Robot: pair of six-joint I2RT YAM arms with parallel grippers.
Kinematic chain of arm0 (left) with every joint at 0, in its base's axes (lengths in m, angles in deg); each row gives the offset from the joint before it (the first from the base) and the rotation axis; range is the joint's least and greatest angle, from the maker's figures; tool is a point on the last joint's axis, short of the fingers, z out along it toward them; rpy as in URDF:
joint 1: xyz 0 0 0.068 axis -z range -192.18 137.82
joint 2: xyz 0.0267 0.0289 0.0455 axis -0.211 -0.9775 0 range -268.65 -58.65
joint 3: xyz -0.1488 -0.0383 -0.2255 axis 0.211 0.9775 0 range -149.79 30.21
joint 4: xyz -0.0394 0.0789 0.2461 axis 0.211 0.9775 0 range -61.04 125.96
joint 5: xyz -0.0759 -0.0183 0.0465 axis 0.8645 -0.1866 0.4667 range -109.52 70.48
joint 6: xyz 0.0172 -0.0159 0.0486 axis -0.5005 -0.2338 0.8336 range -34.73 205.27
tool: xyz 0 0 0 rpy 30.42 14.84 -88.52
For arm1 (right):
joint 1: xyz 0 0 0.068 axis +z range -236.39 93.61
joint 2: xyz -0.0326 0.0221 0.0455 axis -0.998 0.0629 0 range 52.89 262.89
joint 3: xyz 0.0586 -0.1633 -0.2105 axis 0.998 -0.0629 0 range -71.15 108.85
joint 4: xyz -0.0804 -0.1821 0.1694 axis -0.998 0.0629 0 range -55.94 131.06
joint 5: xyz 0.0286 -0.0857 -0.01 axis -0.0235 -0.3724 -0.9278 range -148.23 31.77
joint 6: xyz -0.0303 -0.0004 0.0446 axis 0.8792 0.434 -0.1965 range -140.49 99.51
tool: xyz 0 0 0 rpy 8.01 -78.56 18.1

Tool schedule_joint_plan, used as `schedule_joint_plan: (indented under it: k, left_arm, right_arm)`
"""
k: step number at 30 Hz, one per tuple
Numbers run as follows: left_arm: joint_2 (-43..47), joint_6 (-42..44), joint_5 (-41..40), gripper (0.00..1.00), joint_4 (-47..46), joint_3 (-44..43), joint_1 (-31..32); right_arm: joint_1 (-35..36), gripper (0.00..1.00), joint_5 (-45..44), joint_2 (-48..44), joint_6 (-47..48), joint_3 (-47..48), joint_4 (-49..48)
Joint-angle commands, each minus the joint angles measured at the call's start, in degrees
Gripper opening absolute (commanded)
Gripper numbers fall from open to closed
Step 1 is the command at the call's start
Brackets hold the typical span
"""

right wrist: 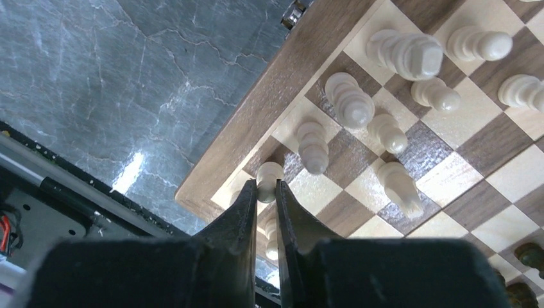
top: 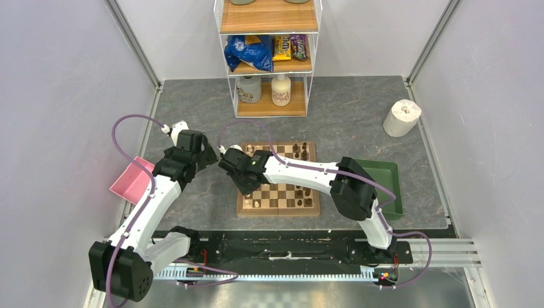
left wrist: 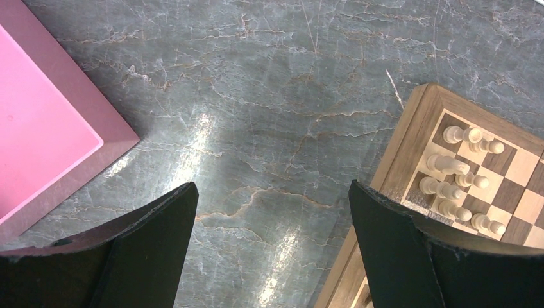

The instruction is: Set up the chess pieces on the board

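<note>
The board (top: 278, 210) lies mid-table. Pale chess pieces (right wrist: 349, 99) stand in two rows along its left side, and dark pieces (top: 301, 152) stand toward its right side. My right gripper (right wrist: 266, 186) is over the board's near left corner (right wrist: 212, 186), shut on the head of a pale piece (right wrist: 268, 173). Another pale piece (right wrist: 272, 240) shows below, between the fingers. My left gripper (left wrist: 272, 185) hangs open over bare table just left of the board's border (left wrist: 410, 138), holding nothing. From there I see several pale pieces (left wrist: 449, 163).
A pink tray (top: 131, 181) lies left of the board and a green tray (top: 385, 173) right of it. A paper roll (top: 402, 117) stands far right. A wire shelf (top: 269, 58) with snacks and bottles stands at the back. The rail (right wrist: 77, 199) runs close to the board's near edge.
</note>
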Motion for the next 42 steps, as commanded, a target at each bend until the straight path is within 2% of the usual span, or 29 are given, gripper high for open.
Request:
schedule_joint_plan:
  k: [1, 13, 23, 42]
  left_arm:
    - [0.43, -1.7, -1.08, 0.95, -1.34, 0.19, -0.31]
    - [0.77, -1.75, -0.95, 0.95, -1.34, 0.19, -0.31]
    - [0.64, -1.53, -0.82, 0.95, -1.34, -0.16, -0.31]
    - [0.43, -1.62, -0.72, 0.95, -1.34, 0.01, -0.31]
  right_arm:
    - [0.51, 0.16, -1.2, -6.64, 0.79, -1.2, -0.7]
    - [-0.03, 0.17, -4.63, -13.04, -0.38, -7.04, -0.81]
    - [-3.93, 0.17, -1.55, -9.42, -1.75, -7.08, -4.28]
    - [-4.23, 0.18, -3.93, -5.94, -2.64, -9.67, -7.02]
